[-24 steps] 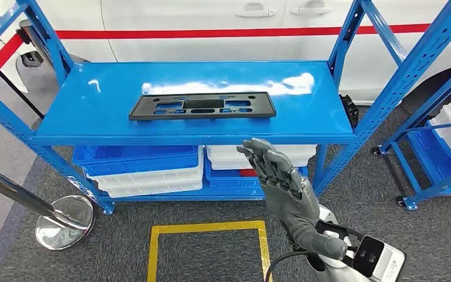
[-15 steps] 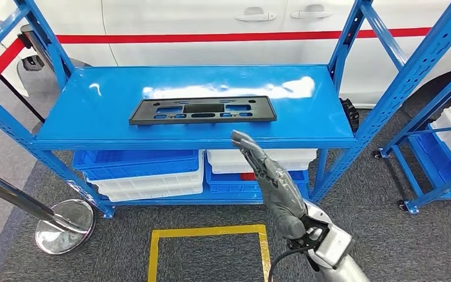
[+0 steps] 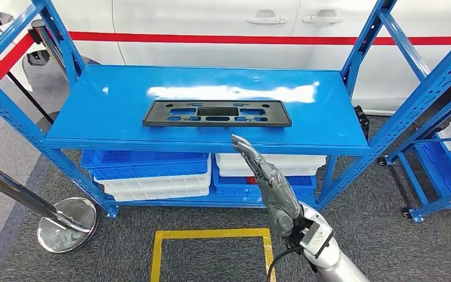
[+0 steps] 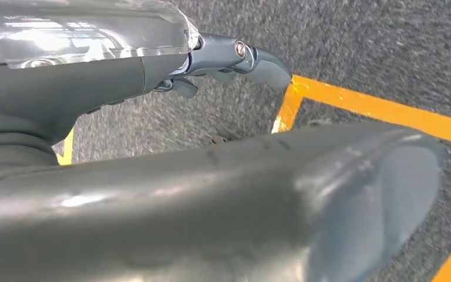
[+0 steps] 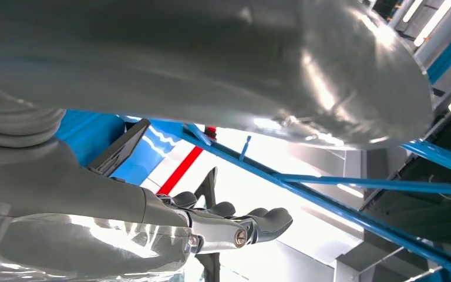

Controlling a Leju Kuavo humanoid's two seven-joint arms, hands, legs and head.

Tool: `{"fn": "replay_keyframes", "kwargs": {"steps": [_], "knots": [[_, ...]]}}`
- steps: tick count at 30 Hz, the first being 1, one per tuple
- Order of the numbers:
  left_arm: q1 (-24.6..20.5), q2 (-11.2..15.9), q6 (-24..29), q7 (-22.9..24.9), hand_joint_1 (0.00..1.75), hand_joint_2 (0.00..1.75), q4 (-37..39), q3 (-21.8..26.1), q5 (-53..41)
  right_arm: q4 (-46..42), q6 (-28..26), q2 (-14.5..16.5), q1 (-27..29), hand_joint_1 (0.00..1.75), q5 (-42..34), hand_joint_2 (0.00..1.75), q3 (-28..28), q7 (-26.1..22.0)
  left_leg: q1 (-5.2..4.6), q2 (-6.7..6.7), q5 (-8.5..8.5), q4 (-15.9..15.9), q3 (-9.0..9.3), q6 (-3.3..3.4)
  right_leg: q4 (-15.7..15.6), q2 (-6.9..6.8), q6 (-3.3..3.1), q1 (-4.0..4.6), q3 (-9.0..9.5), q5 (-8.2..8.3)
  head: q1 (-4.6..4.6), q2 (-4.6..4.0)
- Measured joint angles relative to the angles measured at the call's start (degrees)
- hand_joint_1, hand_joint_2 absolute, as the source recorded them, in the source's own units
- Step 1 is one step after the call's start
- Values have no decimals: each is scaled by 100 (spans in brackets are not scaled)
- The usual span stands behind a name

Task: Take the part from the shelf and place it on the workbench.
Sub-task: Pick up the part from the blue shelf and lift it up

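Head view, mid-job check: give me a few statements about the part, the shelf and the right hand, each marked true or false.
1. The black part lies flat on the blue shelf. True.
2. The right hand grips the part. False: it holds nothing, and the fingers point up at the shelf's front edge, short of the part.
3. Bins sit under the shelf. True.
4. The part lies on the floor inside the yellow square. False: it is on the shelf.
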Motion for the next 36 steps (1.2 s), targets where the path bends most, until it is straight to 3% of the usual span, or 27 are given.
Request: {"fn": "replay_keyframes", "kwargs": {"steps": [2, 6, 8, 10, 11, 12, 13, 15, 16, 18, 21, 23, 25, 26, 27, 28, 30, 31, 32, 33, 36], "knots": [[3, -15, 8, 0, 0, 0, 0, 1, 5, 29, 9, 1, 69, 0, -23, 0, -13, -46, -16, -11, -48, 10, 18, -60, -462, 4, -43, 29, 197, 119, -1, 0], [-2, -18, 13, -2, 0, 0, 0, 2, 13, 63, 28, -30, 112, 0, -38, 0, -44, -32, -16, 13, -144, 84, 16, -186, -578, 26, -122, 1, 271, 67, -2, 0], [-3, -20, 8, -3, 0, 0, 0, 1, 14, 77, 38, -63, 132, 0, -40, 0, -51, -14, 0, 28, -392, 596, -221, -242, -611, 6, -180, -19, 343, 40, -2, 0], [11, -22, 3, -2, 0, 0, 0, 1, 25, 112, 66, -76, 164, 0, -40, 0, -51, 4, 17, 34, -681, 1389, -661, -284, -612, -5, -213, -12, 390, -6, -2, 0], [21, -22, 0, -2, 0, 0, 0, 1, 35, 138, 87, -77, 176, 0, -41, 0, -52, 16, 23, 34, -711, 1639, -827, -298, -612, -3, -217, -10, 415, -29, -2, 0], [29, -20, -4, -2, 0, 0, 0, 2, 46, 165, 108, -77, 182, 0, -45, 0, -54, 26, 25, 35, -628, 1687, -901, -302, -612, 4, -214, -9, 446, -55, -2, 0], [33, -16, -8, -3, 0, 0, 0, 2, 56, 191, 126, -77, 182, 0, -52, 0, -57, 34, 26, 36, -435, 1497, -857, -294, -612, 12, -205, -10, 488, -85, -2, 0], [37, -4, -14, -7, 0, 0, 0, 3, 63, 233, 142, -77, 184, 0, -75, 0, -67, 14, 12, 38, 22, 718, -543, -238, -611, 21, -170, -2, 589, -162, -2, 0], [36, 2, -16, -10, 0, 0, 0, 3, 66, 254, 149, -77, 191, 0, -84, 0, -73, -12, -2, 39, 148, 372, -387, -199, -609, 24, -142, 7, 625, -199, -2, 0], [39, 8, -19, -19, 0, 0, 0, 5, 75, 297, 163, -77, 221, 0, -91, 0, -79, -78, -30, 38, 169, 69, -253, -131, -604, 26, -78, 24, 657, -234, -2, 0], [63, 7, -20, -31, 0, 0, 0, 9, 107, 368, 187, -77, 244, 0, -88, 0, -80, -133, -9, 35, 138, -19, -167, -31, -498, 25, 7, 18, 659, -268, -1, 0], [64, 6, -17, -39, 0, 0, 0, 11, 122, 420, 200, -76, 219, 0, -85, 0, -79, -149, 8, 36, 119, -60, -77, 26, -72, 25, 42, 0, 441, -475, -1, 0], [57, 6, -14, -46, 0, 0, 0, 13, 140, 479, 218, -73, 206, 0, -80, 0, -68, -151, 1, 35, 76, -62, -35, 60, 653, 25, 65, -13, -13, -751, 0, 0], [59, 6, -13, -50, 0, 0, 0, 14, 151, 510, 228, -72, 208, 0, -71, 0, -59, -146, -2, 31, 48, -62, -8, 65, 919, 25, 74, -18, -215, -800, 0, 0], [67, 6, -13, -57, 0, 0, 0, 16, 160, 539, 237, -70, 211, 0, -54, 0, -50, -141, -3, 25, 15, -61, 29, 62, 1004, 24, 83, -21, -335, -737, 0, 0], [77, 5, -14, -65, 0, 0, 1, 18, 167, 566, 242, -70, 213, 0, -28, 0, -44, -135, -3, 19, -23, -60, 80, 53, 870, 23, 85, -23, -347, -557, 0, 0], [99, -6, -21, -93, 0, 0, 3, 20, 168, 607, 246, -70, 219, 0, 31, 0, -32, -132, -2, 11, -115, -61, 197, 20, 157, 21, 60, -21, -127, -20, 0, 0], [102, -12, -26, -108, 0, 0, 5, 21, 168, 627, 245, -69, 225, 0, 64, 0, -26, -138, -5, 6, -158, -55, 237, -7, -183, 16, 38, -5, -23, 97, 1, 0], [102, -17, -33, -120, 0, 0, 7, 21, 168, 644, 245, -68, 238, 0, 94, 0, -17, -149, -10, 5, -199, -50, 257, -42, -401, 12, 6, 12, 47, 170, 1, 0], [103, -19, -40, -128, 0, 0, 8, 22, 166, 659, 244, -67, 257, 0, 121, 0, -9, -166, -15, 5, -223, -35, 273, -80, -478, 13, -28, 29, 68, 142, 2, 0], [100, -18, -62, -142, 0, 0, 14, 21, 160, 692, 239, -102, 290, 0, 174, 0, 14, -203, -16, 19, -278, 81, 309, -176, -524, 24, -136, 23, 161, 120, 2, 0]]}}
